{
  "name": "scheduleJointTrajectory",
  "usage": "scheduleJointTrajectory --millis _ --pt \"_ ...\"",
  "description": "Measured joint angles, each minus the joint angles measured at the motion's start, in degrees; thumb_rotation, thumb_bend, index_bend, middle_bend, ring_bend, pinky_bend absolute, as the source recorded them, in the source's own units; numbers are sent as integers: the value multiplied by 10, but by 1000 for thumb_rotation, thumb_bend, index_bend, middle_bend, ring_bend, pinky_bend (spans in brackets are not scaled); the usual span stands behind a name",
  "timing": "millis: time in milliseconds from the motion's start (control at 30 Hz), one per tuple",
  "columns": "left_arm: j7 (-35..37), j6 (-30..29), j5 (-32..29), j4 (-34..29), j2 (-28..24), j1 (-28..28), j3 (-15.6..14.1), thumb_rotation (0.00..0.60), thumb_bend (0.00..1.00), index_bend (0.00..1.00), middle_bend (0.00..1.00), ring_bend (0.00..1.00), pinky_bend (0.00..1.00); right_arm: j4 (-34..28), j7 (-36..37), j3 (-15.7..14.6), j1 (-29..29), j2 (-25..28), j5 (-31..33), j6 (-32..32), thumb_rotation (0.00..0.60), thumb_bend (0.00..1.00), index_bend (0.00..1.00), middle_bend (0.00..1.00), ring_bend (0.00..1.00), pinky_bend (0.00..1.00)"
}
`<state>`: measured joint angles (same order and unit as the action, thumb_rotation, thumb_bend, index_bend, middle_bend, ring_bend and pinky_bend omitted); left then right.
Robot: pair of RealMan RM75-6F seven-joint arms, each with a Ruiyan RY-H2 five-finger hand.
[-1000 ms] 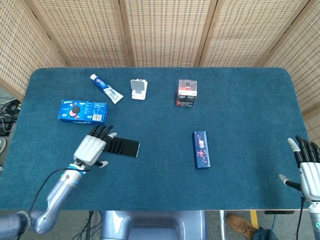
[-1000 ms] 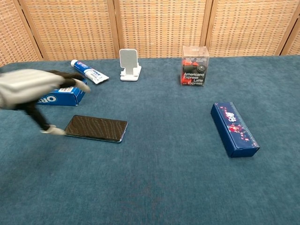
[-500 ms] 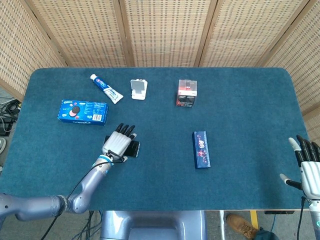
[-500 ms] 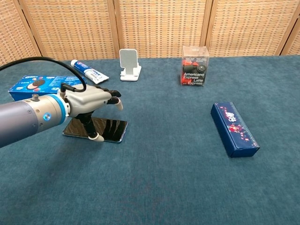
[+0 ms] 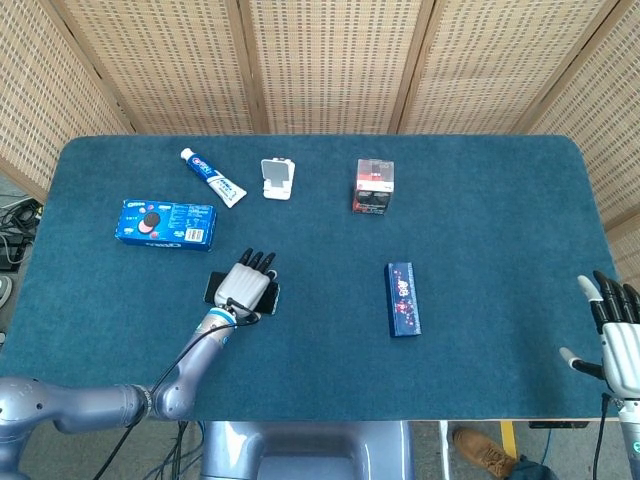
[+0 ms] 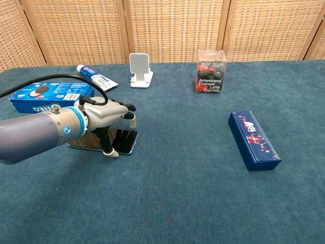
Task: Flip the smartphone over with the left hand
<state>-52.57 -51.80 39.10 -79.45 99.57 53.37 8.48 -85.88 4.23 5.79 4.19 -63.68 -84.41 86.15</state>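
Smartphone (image 6: 123, 141) lies flat, screen up, toward the bench's (image 5: 480, 220) left front. Left hand (image 5: 248, 284) is down on it, spread, thumb down at its front edge, grasping nothing yet. Next move: hook that edge and lift. Right hand (image 5: 618, 340) hovers open at the right front corner.

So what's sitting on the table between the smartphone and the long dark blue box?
Nothing: in both views only bare blue cloth lies between the smartphone, under the left hand, and the dark blue box.
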Motion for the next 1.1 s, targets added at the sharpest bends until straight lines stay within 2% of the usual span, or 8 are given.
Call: scheduleJointTrajectory --millis 167,367,533,800,1100 --pt "5 -5 -6 9 8 6 -7 600 172 321 0 0 0 3 6 0 0 1 1 -3 600 0 0 0 0 0" --pt "15 -18 -2 10 10 5 -12 600 176 500 0 0 0 0 7 1 0 2 1 -2 600 0 0 0 0 0" --pt "27 -31 9 -3 2 1 -15 600 182 587 0 0 0 0 9 1 0 2 1 -3 600 0 0 0 0 0" --pt "54 -40 25 -40 -19 -5 -11 600 194 623 0 0 0 -2 10 0 0 3 -1 -1 600 0 0 0 0 0" --pt "170 -37 94 -79 -43 -21 9 600 192 617 0 0 0 -3 12 1 -1 5 1 -1 600 0 0 0 0 0"
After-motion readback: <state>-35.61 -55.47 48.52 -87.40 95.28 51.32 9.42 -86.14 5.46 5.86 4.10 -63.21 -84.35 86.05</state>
